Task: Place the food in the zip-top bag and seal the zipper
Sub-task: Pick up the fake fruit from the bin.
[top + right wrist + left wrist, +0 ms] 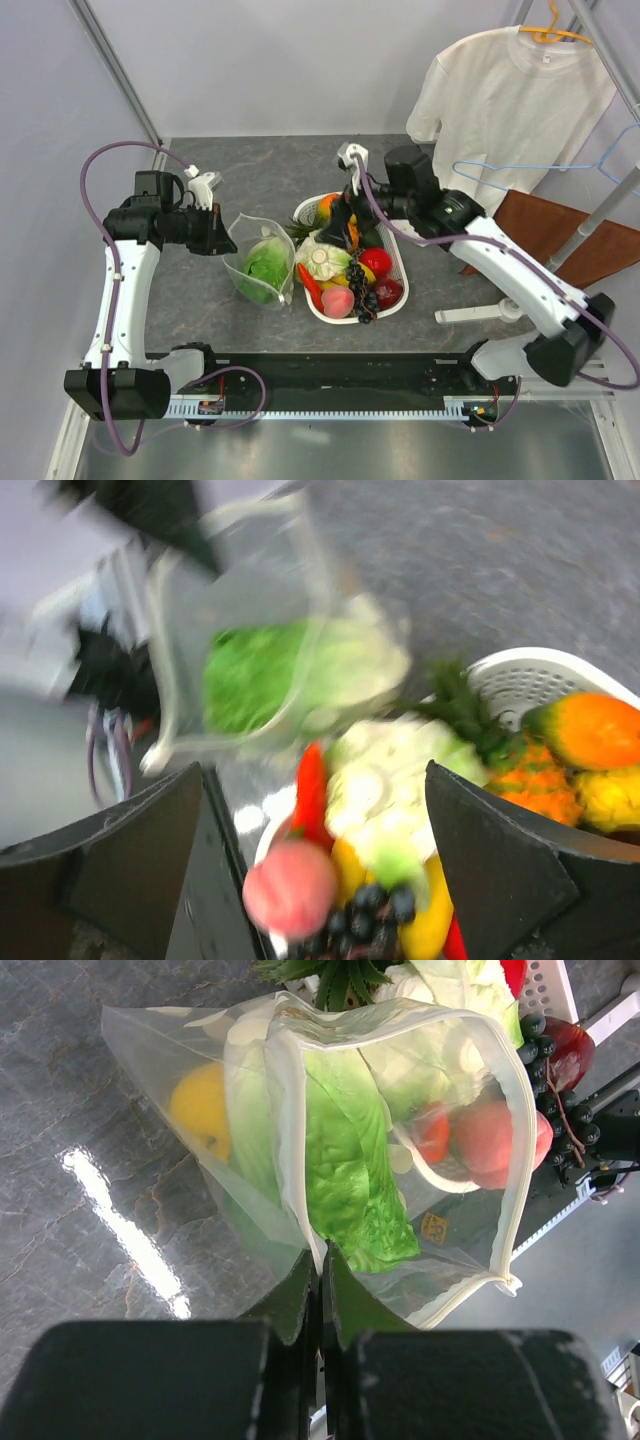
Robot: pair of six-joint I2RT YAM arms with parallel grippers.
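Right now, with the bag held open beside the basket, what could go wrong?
The left jaws pinch only a sliver of the zipper; the floppy zip-top bag could slip free and sag shut. The basket is heaped beside it, so the open right jaws may knock the peach out.

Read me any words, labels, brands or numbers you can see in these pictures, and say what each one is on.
Nothing legible anywhere.
Small yellowish label seen through the zip-top bag: marks too small to read.
White T-shirt: no print visible.
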